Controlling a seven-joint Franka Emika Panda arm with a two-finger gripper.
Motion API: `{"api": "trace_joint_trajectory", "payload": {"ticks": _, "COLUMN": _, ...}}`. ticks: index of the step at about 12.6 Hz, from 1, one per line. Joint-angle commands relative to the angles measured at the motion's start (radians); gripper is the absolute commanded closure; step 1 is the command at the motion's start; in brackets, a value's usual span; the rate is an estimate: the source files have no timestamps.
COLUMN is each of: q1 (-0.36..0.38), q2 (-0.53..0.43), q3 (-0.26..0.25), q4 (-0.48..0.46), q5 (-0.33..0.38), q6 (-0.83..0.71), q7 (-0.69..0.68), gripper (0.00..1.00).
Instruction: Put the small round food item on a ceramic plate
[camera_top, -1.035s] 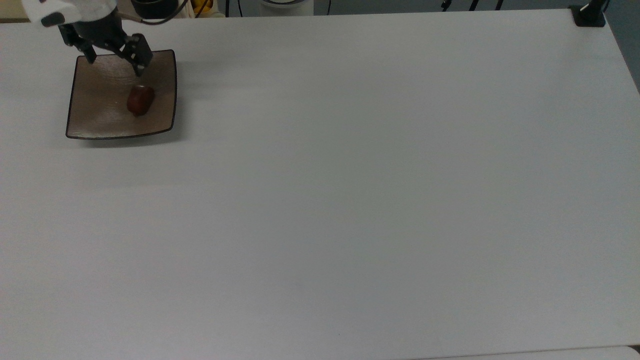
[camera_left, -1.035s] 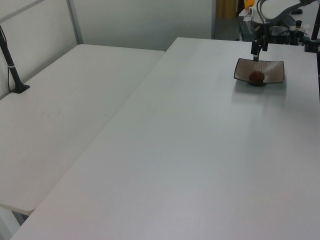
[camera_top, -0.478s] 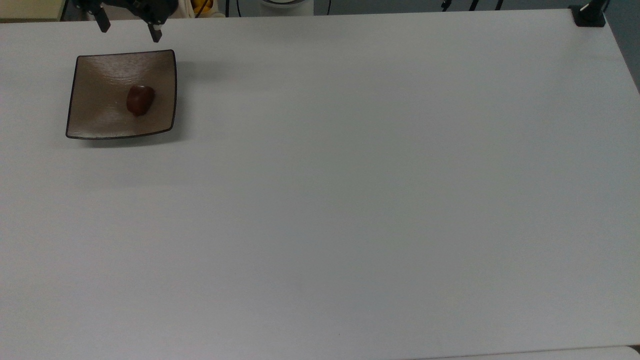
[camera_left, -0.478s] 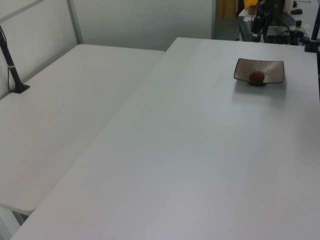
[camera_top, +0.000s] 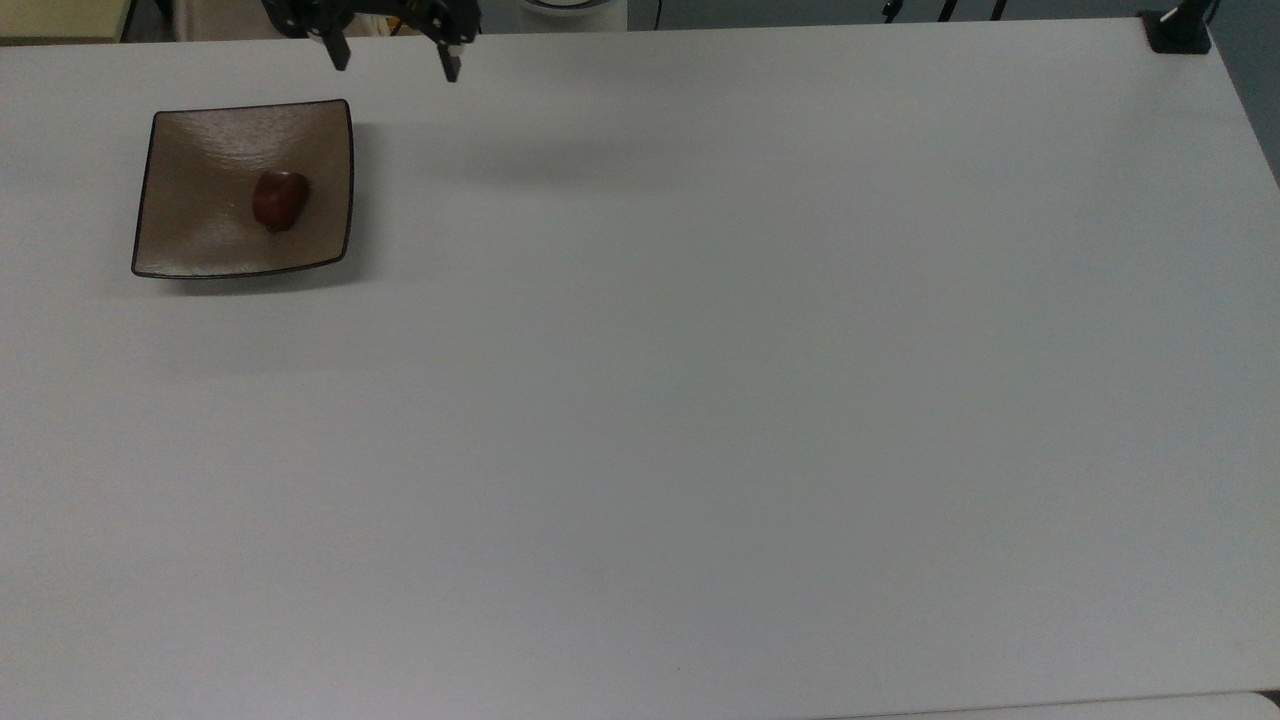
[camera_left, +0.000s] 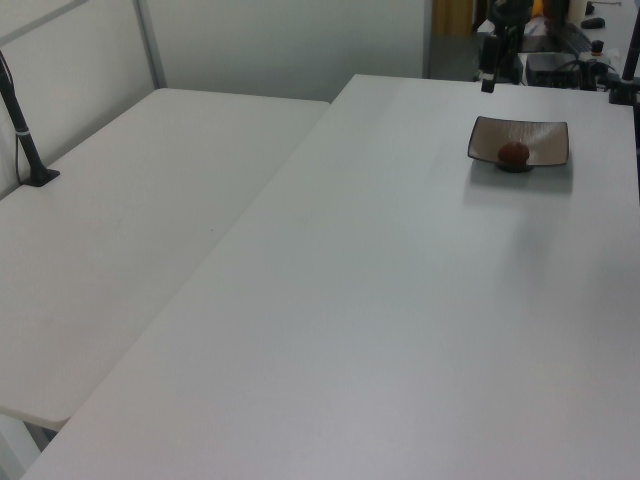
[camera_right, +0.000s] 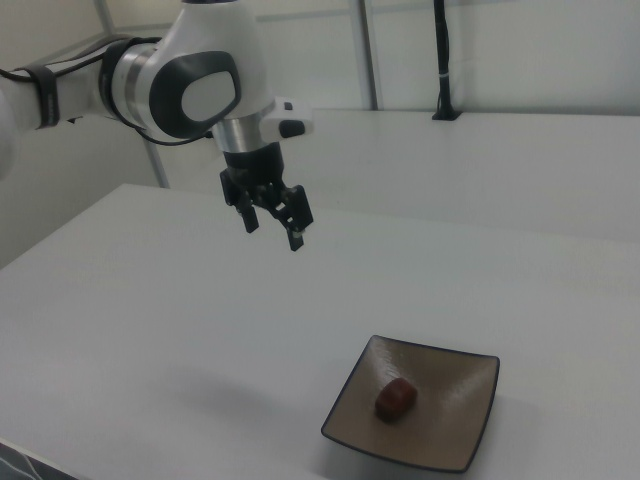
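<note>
- Small round food item: dark reddish-brown, smooth rounded lump, lying near the middle of the ceramic plate.
- Ceramic plate: square, glossy brown, thin dark rim, corners slightly upturned, resting on a matte white table.
- Gripper: black fingers spread wide, holding nothing, raised above the table well apart from the plate.
- No legible writing anywhere.
</note>
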Motion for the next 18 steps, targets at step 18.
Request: {"api": "trace_joint_trajectory", "payload": {"ticks": 18, "q1": 0.138, "q2": 0.058, "q3": -0.029, "q4": 0.007, "q5": -0.058, "q6": 0.111, "q7": 0.008, "gripper": 0.00}}
